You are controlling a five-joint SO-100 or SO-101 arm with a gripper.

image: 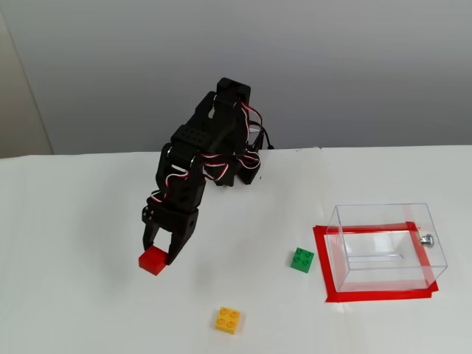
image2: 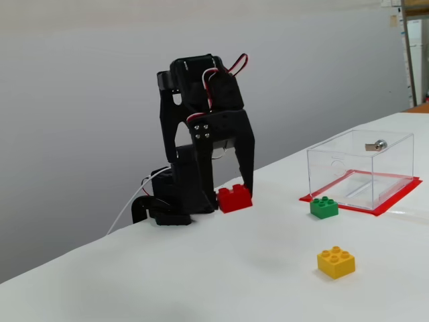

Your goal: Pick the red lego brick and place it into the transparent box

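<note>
Carry step in hand, by the look of it: red lego brick [image: 152,260] pinched between the jaws of the black gripper [image: 156,258] and lifted clear of the white table [image: 66,295]. Jaws closed onto the brick from both flanks, studs facing up, brick sitting slightly tilted at the fingertips. Arm folded high, red and white servo wires [image: 210,166] looped along the links.

Transparent box [image: 386,245] standing empty at about 3 o'clock from the gripper in the higher fixed view, well apart from it, set on a frame of red tape [image: 380,295], small silver knob [image: 425,238] on its far-right wall. Green brick [image: 301,259] lying just outside the box's left wall, between gripper and box; yellow brick [image: 228,319] at about 5 o'clock from the held brick, nearer the front edge of the table.

Pick apparently done, placing not yet begun. Next move, as judged from this: swing toward 3 o'clock with the brick kept high enough to pass over the green brick and the box's near rim, then centre over the open top before spreading the jaws. Main risk: clipping the thin clear wall, hard to see against the white surface.
</note>
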